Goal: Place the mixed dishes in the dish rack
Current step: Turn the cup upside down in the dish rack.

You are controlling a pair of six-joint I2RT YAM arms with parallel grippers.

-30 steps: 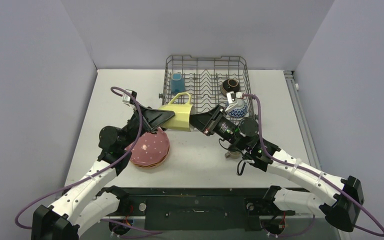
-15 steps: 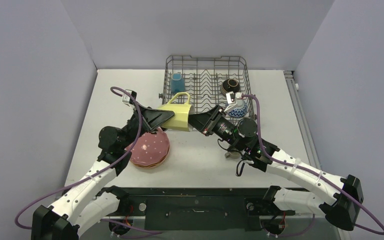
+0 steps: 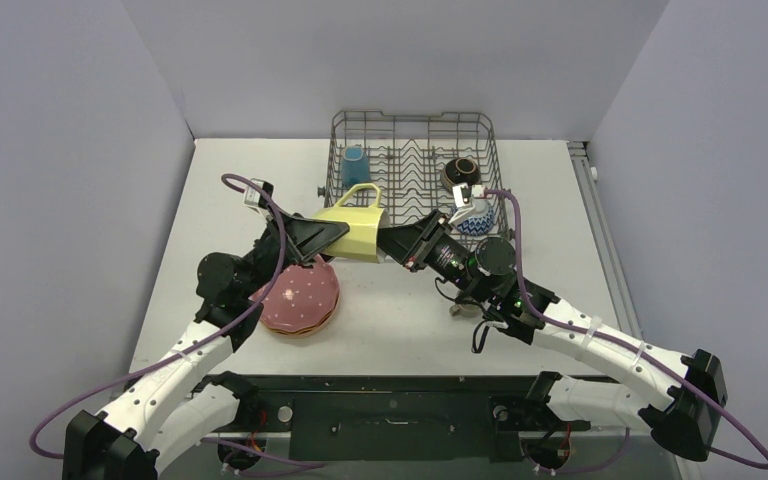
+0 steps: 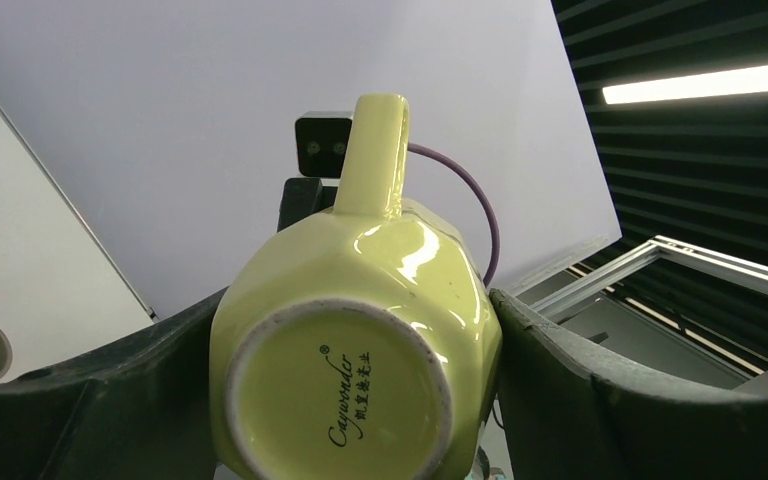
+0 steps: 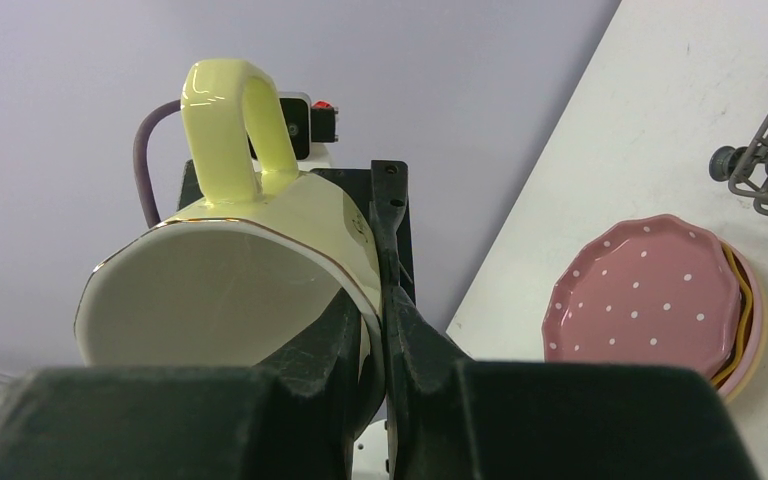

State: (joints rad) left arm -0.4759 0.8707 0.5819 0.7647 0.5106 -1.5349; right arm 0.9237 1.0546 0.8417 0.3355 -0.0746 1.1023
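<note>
1. The step in hand is a handover: the mug (image 3: pixel 356 231) hangs in the air between the two arms, on its side, handle up. It is over the surface (image 3: pixel 400 320) and just short of the rack (image 3: pixel 415 119).
2. The left pincer (image 4: pixel 357 305) is clamped across the mug's body near its base, one finger on each flank.
3. The right pincer (image 5: pixel 375 322) is pinched on the mug's wall at the rim, one finger inside the mouth and one outside.
4. With both gripping, I cannot tell which arm is giving and which is taking. The right one sits nearer the rack, so it is probably the taker.
5. The next move calls for one pincer to let go cleanly before the other pulls away. If both pull at once, the mug could twist out of the thin rim pinch.
6. Then the mug needs a free place among the tines, since the rack already holds a blue mug (image 3: pixel 354 160), a brown bowl (image 3: pixel 459 173) and a patterned bowl (image 3: pixel 473 218).
7. The plates (image 3: pixel 300 297) lie stacked on the surface, not yet loaded.
</note>
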